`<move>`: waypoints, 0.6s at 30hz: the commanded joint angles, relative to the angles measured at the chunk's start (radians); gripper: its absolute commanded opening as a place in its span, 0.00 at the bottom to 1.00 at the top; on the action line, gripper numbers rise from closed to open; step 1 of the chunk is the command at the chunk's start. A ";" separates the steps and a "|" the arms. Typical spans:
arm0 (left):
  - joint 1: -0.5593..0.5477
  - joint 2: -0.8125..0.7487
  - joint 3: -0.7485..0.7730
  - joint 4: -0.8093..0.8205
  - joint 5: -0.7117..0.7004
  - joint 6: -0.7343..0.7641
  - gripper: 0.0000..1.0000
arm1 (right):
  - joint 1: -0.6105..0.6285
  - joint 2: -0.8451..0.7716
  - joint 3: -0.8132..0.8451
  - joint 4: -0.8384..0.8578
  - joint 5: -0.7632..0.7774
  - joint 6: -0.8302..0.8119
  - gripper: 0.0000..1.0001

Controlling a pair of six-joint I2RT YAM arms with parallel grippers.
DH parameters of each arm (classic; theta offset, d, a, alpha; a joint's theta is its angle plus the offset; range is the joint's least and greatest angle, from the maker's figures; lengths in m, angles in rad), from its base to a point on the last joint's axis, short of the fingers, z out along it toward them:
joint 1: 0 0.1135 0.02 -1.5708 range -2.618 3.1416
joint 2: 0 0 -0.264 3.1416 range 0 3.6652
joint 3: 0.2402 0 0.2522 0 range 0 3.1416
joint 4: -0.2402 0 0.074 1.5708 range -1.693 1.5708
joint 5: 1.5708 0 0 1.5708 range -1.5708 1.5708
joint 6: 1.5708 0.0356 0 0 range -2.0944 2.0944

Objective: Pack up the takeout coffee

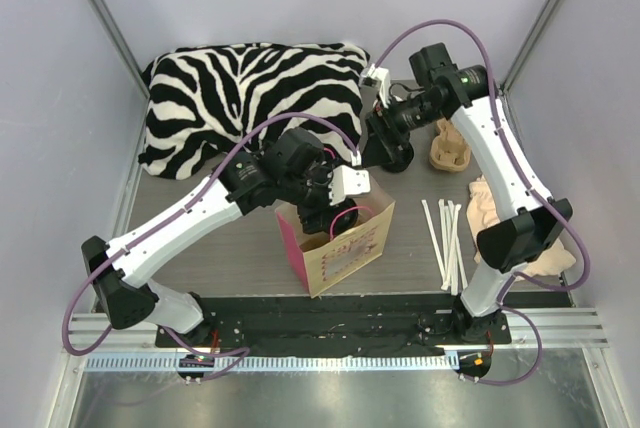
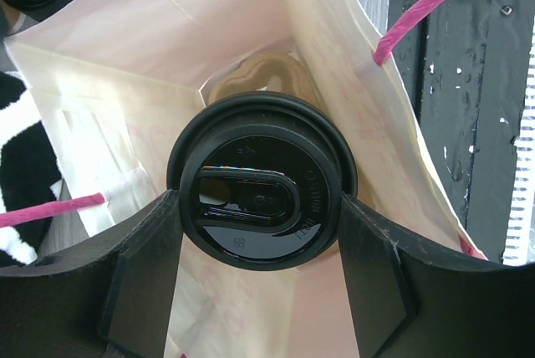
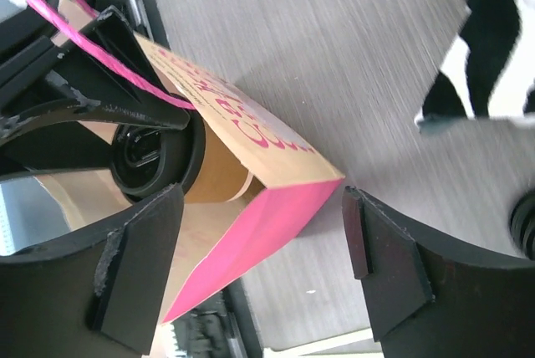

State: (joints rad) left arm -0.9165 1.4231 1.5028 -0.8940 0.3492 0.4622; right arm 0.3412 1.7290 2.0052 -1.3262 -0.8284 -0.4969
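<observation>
Takeout coffee (image 2: 261, 199) sat in the mouth of the open paper bag (image 2: 125, 65), left pincer (image 2: 261, 232) pinching its black lid at 3 and 9 o'clock, right pincer (image 3: 263, 241) spread wide at the bag's 1 o'clock over the bench (image 3: 334, 57)

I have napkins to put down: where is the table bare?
The grey wooden tabletop is bare between the pink-sided paper bag and the thin white straws. It is also bare left of the bag, in front of the zebra-striped cushion, partly under the left arm. The right side is crowded with the straws and a crumpled beige cloth.
</observation>
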 commanded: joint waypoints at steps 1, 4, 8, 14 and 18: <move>-0.007 -0.024 0.002 0.030 0.037 0.030 0.13 | 0.051 0.021 0.046 -0.076 -0.069 -0.155 0.83; -0.008 -0.020 0.002 0.029 0.036 0.035 0.13 | 0.105 0.033 0.047 -0.076 -0.051 -0.209 0.81; -0.010 -0.020 0.000 0.024 0.042 0.038 0.13 | 0.143 0.056 0.041 -0.041 -0.025 -0.219 0.77; -0.010 -0.024 -0.015 0.017 0.031 0.041 0.13 | 0.148 0.095 0.047 -0.039 -0.014 -0.242 0.59; -0.010 -0.026 -0.021 0.006 -0.005 0.046 0.11 | 0.159 0.080 0.035 -0.047 0.009 -0.209 0.15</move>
State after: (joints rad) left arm -0.9226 1.4231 1.4883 -0.8951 0.3622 0.4854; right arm 0.4938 1.8294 2.0197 -1.3540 -0.8364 -0.7094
